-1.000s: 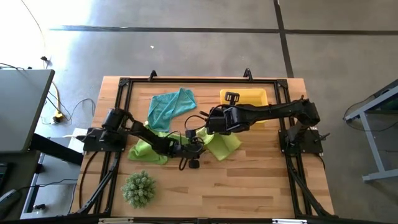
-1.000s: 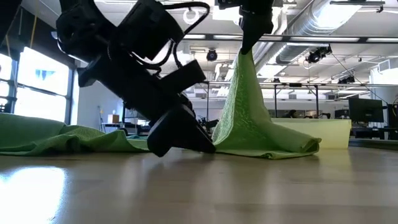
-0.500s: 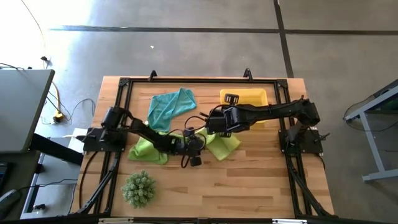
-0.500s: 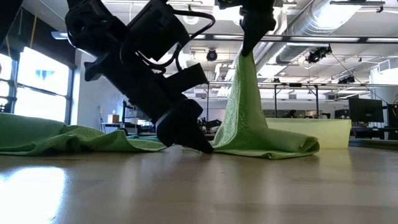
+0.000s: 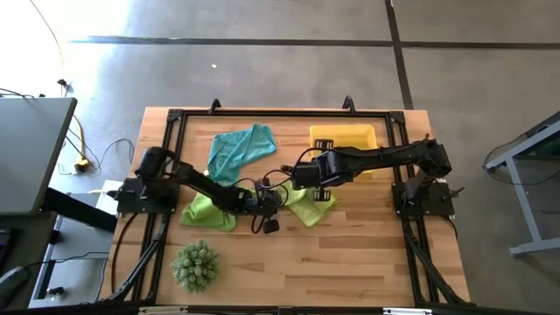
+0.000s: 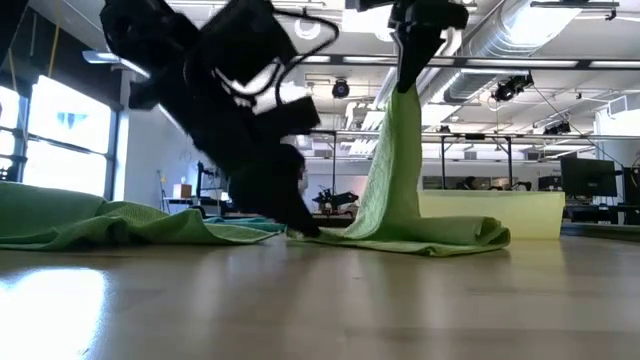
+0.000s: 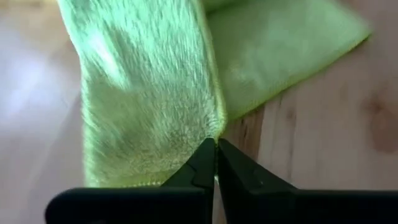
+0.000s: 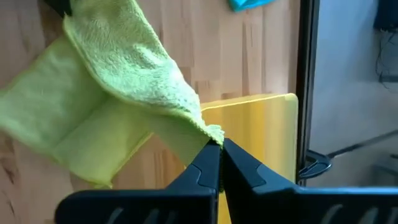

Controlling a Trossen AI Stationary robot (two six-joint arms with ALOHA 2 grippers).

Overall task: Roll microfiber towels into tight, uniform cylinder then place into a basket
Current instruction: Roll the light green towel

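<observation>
The basket (image 5: 344, 137), a shallow yellow tray, sits at the far edge of the wooden bench (image 5: 350, 254), and everything else lies on the near side of it or off to its left. Just in front of the basket, one lime-green towel (image 5: 313, 205) is partly raised: the right gripper (image 8: 219, 151) has its fingers pressed together on a corner of this cloth and holds that corner up, so that in the low view the towel (image 6: 395, 190) hangs as a tall tented fold with its lower part spread on the bench. The right wrist view shows the pinched corner at the fingertips, with the yellow basket (image 8: 261, 143) directly behind it. The left gripper (image 7: 216, 149) is down at bench level on the side of this towel away from the basket, its fingers closed tight against each other on the towel's edge (image 7: 149, 106), the tips touching the wood. In the high view the left gripper (image 5: 269, 203) sits between this towel and the second lime-green towel (image 5: 206, 213), which lies crumpled farther from the basket, partly under the left arm. The teal-blue towel (image 5: 238, 150) lies loosely bunched beside the basket, level with it and apart from it. A spiky green plant (image 5: 194, 265) stands well away from the basket at the bench's near corner.
</observation>
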